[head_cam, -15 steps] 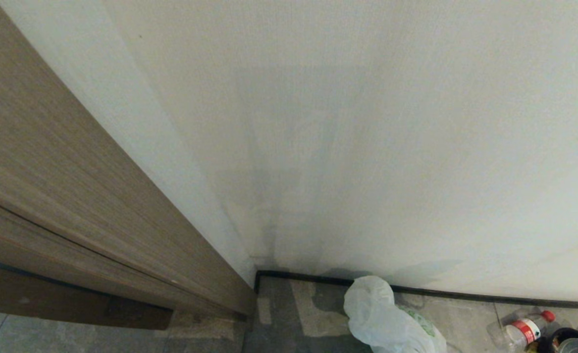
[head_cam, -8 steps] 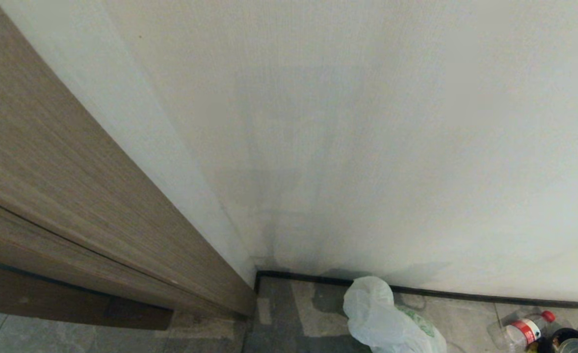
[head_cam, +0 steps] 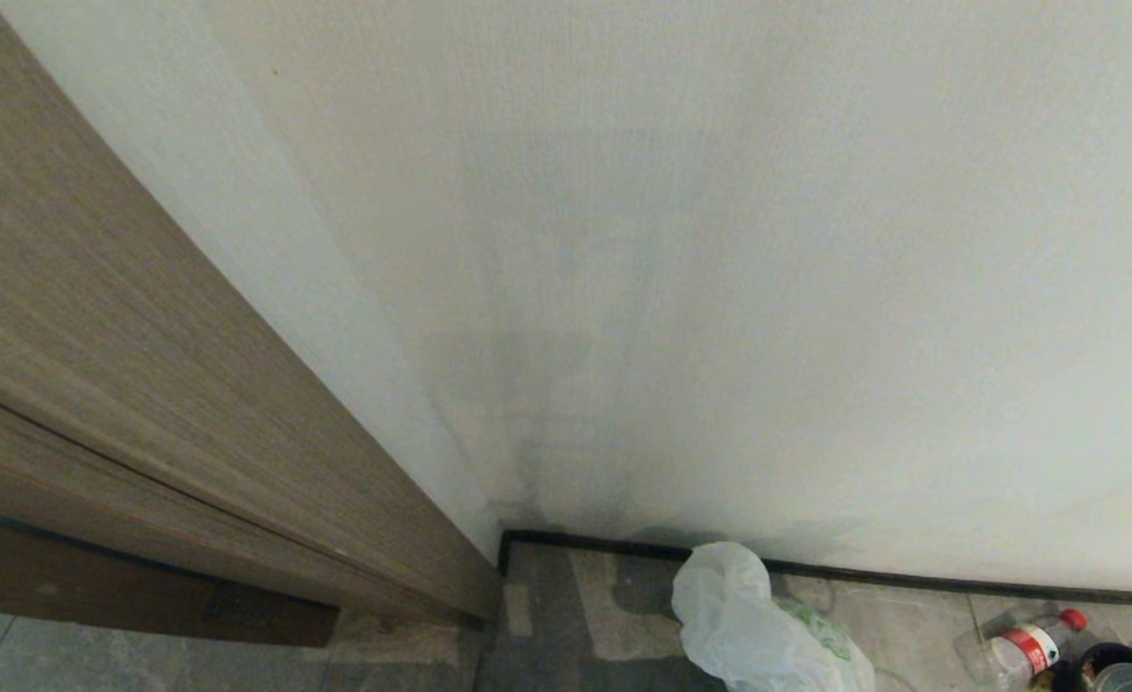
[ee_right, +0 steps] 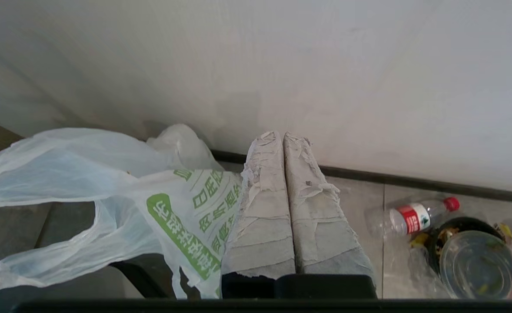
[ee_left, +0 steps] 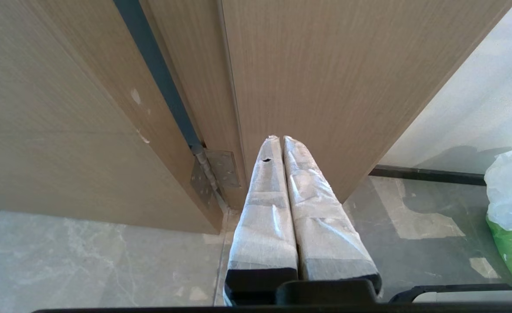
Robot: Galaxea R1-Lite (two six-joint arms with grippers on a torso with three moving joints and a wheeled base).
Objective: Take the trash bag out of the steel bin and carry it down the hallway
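Both grippers are pressed fully closed with nothing in them. The right gripper (ee_right: 283,135) sits just beside the trash bag (ee_right: 108,182), which lies on the floor (ee_right: 356,204) by the wall; the left gripper (ee_left: 280,139) faces a wooden door (ee_left: 325,78).

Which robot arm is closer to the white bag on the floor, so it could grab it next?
Probably the right. The right tool sits shut right beside the trash bag, whose green-printed plastic lies against it. The left tool, also shut, faces the wooden door, with the bag off at its view's edge.
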